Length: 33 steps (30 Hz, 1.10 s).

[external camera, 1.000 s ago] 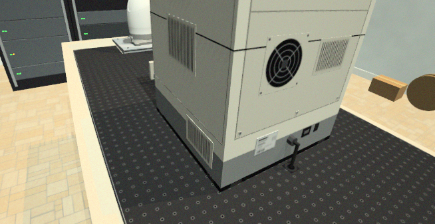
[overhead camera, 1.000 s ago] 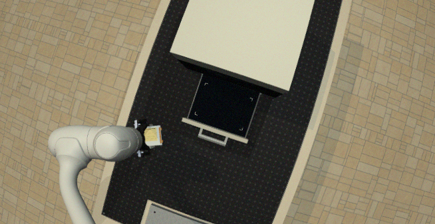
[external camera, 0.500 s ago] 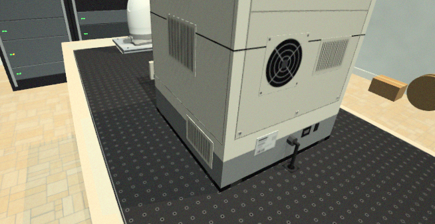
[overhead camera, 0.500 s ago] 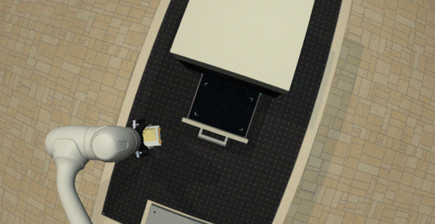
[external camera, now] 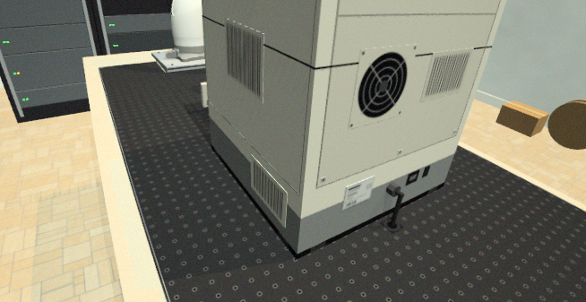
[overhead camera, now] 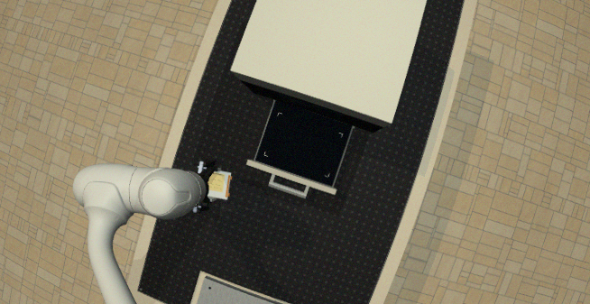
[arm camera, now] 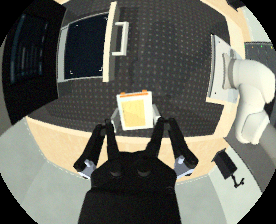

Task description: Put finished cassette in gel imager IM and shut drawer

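Observation:
The cassette FINISHED (overhead camera: 218, 185) (arm camera: 136, 111) is a small white-framed plate with a yellow-orange face. My gripper (arm camera: 135, 111) (overhead camera: 212, 186) is shut on it and holds it above the dark deck (overhead camera: 271, 243), left of the drawer. The gel imager IM (overhead camera: 331, 40) (external camera: 340, 84) is a big beige box. Its drawer (overhead camera: 304, 143) (arm camera: 82, 39) is pulled out, showing black glass with four white corner marks. The drawer's front bar and handle (overhead camera: 289, 185) (arm camera: 121, 38) face the robot. The glass is bare.
The robot's base plate (overhead camera: 225, 292) (external camera: 179, 59) sits at the deck's near end. The deck has a beige rim (overhead camera: 180, 107). Server racks (external camera: 40, 39), a cardboard box (external camera: 521, 117) and a round brown thing (external camera: 569, 125) stand off the deck.

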### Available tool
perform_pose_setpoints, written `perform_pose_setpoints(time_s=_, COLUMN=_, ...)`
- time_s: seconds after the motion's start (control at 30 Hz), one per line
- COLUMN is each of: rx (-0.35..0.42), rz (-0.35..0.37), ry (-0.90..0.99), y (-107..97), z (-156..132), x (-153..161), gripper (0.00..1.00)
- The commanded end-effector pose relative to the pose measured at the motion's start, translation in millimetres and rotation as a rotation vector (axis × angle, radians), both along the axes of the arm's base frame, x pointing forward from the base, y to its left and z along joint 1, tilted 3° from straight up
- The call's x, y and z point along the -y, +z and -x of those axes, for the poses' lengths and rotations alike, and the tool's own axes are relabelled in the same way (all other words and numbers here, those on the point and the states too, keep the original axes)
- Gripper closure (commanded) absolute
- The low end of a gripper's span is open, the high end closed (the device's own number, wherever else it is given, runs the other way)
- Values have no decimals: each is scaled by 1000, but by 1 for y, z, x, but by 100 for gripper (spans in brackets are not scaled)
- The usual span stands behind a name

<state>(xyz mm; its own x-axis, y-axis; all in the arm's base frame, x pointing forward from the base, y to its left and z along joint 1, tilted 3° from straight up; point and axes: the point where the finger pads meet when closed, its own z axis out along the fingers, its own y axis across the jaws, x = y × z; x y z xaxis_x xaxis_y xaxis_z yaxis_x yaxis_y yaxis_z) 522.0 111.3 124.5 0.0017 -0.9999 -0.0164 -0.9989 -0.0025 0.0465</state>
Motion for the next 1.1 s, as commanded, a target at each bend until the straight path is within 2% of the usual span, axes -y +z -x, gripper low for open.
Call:
perform_pose_setpoints(time_s=0.0, rx=0, rz=4, ry=-43, y=0, z=-2, x=6, gripper=90)
perform_pose_setpoints(time_s=0.13, rx=-2, rz=10, ry=-168, y=-1, z=-8, x=25, gripper=90)
perform_pose_setpoints(time_s=1.07, rx=-2, rz=10, ry=-168, y=-4, z=-47, x=149, gripper=90)
